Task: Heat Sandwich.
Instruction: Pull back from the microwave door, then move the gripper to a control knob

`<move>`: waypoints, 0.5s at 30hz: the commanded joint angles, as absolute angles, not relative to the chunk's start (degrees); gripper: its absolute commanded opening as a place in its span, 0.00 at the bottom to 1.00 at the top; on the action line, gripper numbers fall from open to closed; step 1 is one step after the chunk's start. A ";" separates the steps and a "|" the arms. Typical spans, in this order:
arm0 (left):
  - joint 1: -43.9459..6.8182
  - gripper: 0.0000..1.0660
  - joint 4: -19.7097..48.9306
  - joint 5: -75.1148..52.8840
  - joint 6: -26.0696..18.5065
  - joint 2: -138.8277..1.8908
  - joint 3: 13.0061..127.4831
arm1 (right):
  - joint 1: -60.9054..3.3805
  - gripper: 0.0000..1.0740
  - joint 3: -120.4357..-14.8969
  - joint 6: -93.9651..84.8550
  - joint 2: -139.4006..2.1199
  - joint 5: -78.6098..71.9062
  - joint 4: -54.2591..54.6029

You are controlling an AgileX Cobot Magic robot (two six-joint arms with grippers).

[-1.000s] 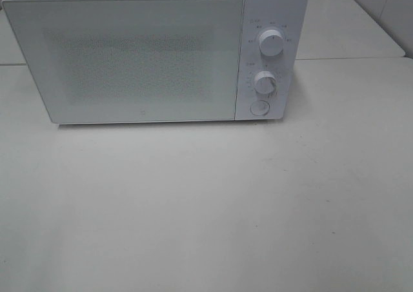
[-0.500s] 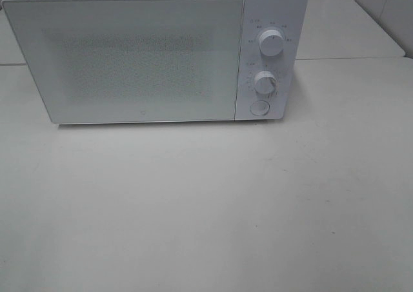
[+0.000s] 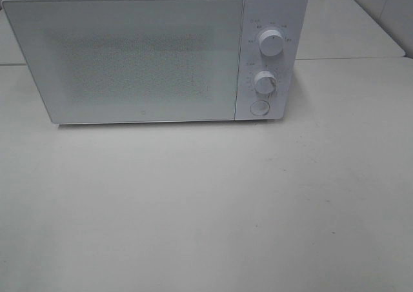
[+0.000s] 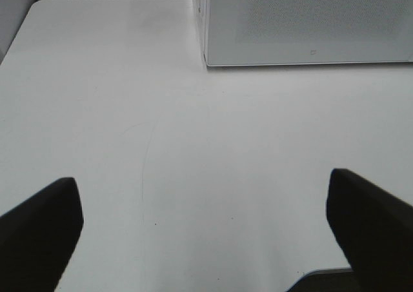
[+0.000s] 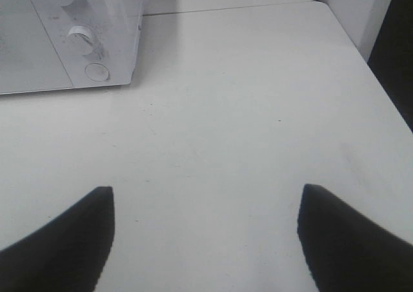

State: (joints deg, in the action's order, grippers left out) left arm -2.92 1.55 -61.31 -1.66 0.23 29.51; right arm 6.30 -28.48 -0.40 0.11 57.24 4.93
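We see a pale counter (image 3: 206,208) filling most of the high view, with a white microwave (image 3: 155,53) standing at its far side. Its door (image 3: 129,60) is shut, and through the dotted window we cannot make out the sandwich or tell where it lies. Right of the door sit an upper knob (image 3: 271,42), a lower knob (image 3: 265,83) and a round button (image 3: 259,107). Our left hand (image 4: 203,185) and right hand (image 5: 206,192) hang over bare counter, both spread wide, gripping nothing.

White tabletop (image 3: 206,208), second table (image 3: 348,28) abutting behind; soft even light
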 commanded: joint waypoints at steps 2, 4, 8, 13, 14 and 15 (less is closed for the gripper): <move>-2.69 0.91 1.95 -61.25 -1.15 1.66 29.45 | 6.47 0.71 -28.36 -0.86 1.32 56.38 8.54; -2.69 0.91 1.95 -61.25 -1.15 1.66 29.45 | 6.47 0.71 -28.36 -0.74 1.32 56.38 8.54; -2.69 0.91 1.95 -61.25 -1.15 1.66 29.45 | 6.47 0.71 -28.42 -0.74 1.32 56.38 8.54; -2.69 0.91 1.95 -61.25 -1.15 1.66 29.45 | 6.47 0.71 -28.42 -0.74 1.15 56.26 8.54; -2.69 0.91 1.95 -61.25 -1.15 1.66 29.45 | 6.47 0.71 -28.42 -0.74 0.97 56.26 8.54; -2.69 0.91 1.95 -61.25 -1.15 1.66 29.45 | 6.47 0.71 -28.42 -0.74 0.63 56.26 8.48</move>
State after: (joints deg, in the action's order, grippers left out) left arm -2.92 1.55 -61.31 -1.66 0.23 29.51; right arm 6.30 -28.48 -0.40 0.11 57.18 8.19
